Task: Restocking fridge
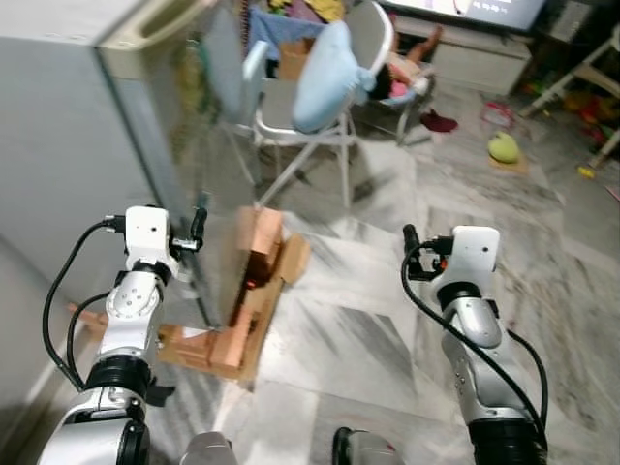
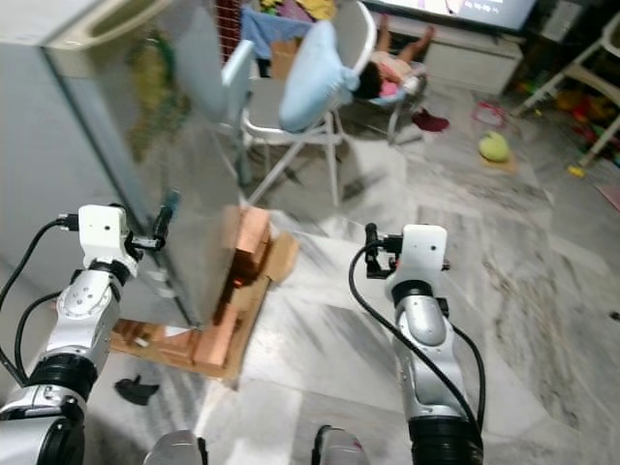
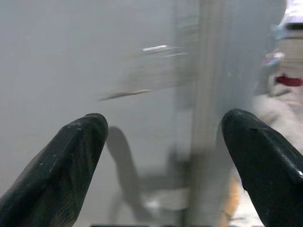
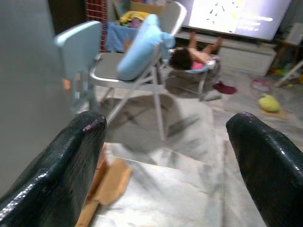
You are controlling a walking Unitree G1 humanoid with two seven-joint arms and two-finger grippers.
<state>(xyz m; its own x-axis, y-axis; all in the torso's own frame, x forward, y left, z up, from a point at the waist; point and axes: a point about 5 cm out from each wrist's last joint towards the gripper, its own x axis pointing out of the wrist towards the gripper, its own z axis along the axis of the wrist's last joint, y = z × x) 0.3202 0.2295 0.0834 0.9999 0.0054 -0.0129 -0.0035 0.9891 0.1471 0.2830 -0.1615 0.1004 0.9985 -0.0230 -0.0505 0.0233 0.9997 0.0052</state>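
**While the fridge stands shut: hazards on approach**

Fridge (image 1: 68, 145): closed, on wooden pallet (image 1: 228, 344).
Left gripper (image 3: 165, 142): fingers spread, empty, close against fridge's door edge; may scrape it.
Right gripper (image 4: 165, 142): spread, empty, over floor.
Pallet corner: likely trip point.

Marble floor (image 1: 387, 339); cardboard (image 1: 254, 291) flat beside fridge (image 1: 68, 155); folding chair (image 1: 320, 87) beyond

Even indoor light; motion blur thruout; glare on fridge (image 1: 184, 145); soft shadows.
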